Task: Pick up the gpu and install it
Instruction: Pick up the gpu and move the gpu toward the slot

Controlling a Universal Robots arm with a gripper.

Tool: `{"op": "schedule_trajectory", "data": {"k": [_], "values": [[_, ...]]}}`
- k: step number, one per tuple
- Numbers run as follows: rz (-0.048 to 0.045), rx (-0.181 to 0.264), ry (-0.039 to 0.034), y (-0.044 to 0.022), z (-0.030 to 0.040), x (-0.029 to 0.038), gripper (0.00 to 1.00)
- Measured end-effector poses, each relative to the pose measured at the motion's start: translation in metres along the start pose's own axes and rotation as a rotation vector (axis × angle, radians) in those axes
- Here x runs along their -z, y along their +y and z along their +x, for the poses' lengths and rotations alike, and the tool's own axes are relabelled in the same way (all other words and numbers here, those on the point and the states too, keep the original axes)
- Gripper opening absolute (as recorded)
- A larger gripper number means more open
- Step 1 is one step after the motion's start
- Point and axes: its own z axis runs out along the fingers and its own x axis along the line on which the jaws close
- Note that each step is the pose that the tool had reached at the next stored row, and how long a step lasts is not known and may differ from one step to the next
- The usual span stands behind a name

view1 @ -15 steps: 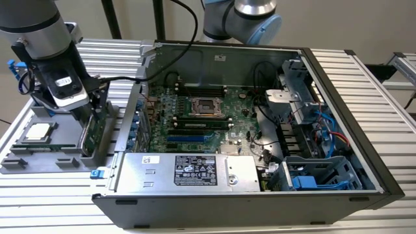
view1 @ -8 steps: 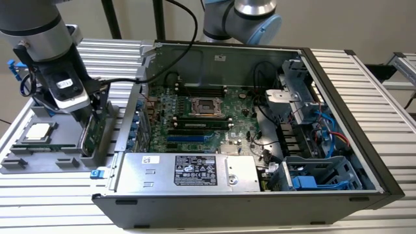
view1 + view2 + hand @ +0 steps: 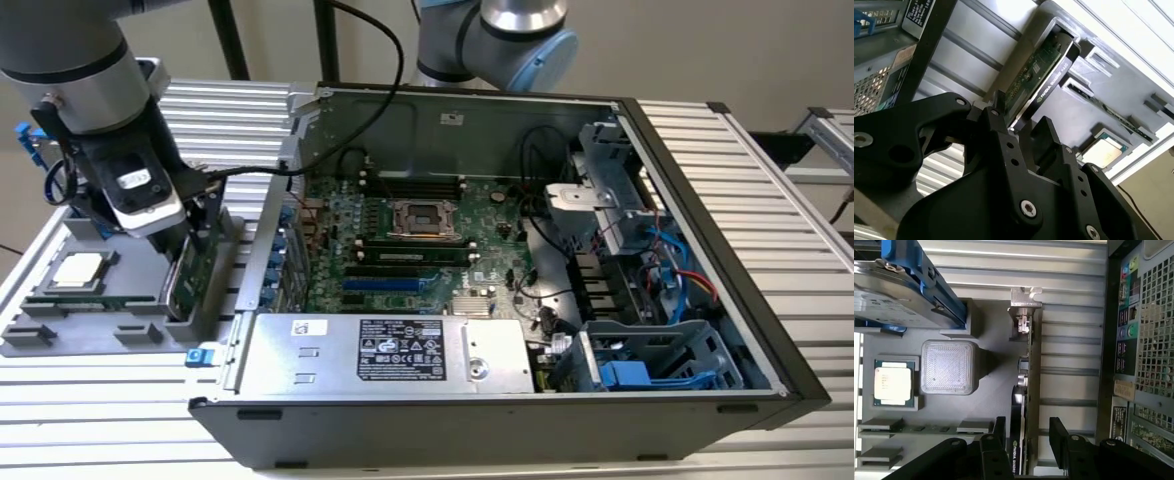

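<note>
The ribbed aluminium table (image 3: 747,170) carries the open steel computer case (image 3: 467,435). The case lies on its side, so the green motherboard (image 3: 400,250) faces up, probably for reach from above. Beside it, on the exterior view's left, a matte grey tray (image 3: 74,335) keeps parts in fitted slots. The gpu (image 3: 1030,365) stands there on edge with its silver bracket (image 3: 1025,296) at one end, a pose that likely offers its thin flat faces to a pinch. The black gripper (image 3: 1026,427) straddles the card with its jaws apart, clamping nothing yet. A square, metal-capped CPU (image 3: 893,382) lies flat nearby.
</note>
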Motion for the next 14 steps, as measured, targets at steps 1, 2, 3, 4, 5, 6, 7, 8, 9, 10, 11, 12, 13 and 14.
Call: {"op": "schedule_trajectory", "data": {"k": [1, 2, 3, 4, 5, 6, 7, 8, 9, 10, 11, 12, 13, 14], "values": [[0.0001, -0.001, 0.001, -0.0001, 0.0007, -0.0021, 1.0], [0.0, -0.001, 0.0013, -0.0001, 0.0009, -0.0032, 1.0], [0.0, -0.001, 0.0015, -0.0002, 0.0011, -0.0043, 1.0], [-0.0001, -0.002, 0.0017, -0.0002, 0.0012, -0.0053, 1.0], [0.0, -0.002, 0.002, -0.0003, 0.0013, -0.0062, 1.0], [0.0, -0.002, 0.0022, -0.0003, 0.0014, -0.0072, 1.0], [0.0, -0.002, 0.0024, -0.0003, 0.0015, -0.0081, 1.0], [0.0, -0.002, 0.0027, -0.0004, 0.0016, -0.0089, 1.0], [0.0001, -0.002, 0.0031, -0.0004, 0.0016, -0.0099, 1.0], [0.0001, -0.002, 0.0034, -0.0005, 0.0017, -0.0108, 1.0], [0.0001, -0.002, 0.0038, -0.0005, 0.0018, -0.0116, 1.0], [0.0001, -0.003, 0.004, -0.0005, 0.0018, -0.0125, 1.0], [0.0001, -0.003, 0.0043, -0.0006, 0.0018, -0.0133, 1.0], [0.0001, -0.003, 0.0047, -0.0006, 0.0019, -0.0141, 1.0]]}}
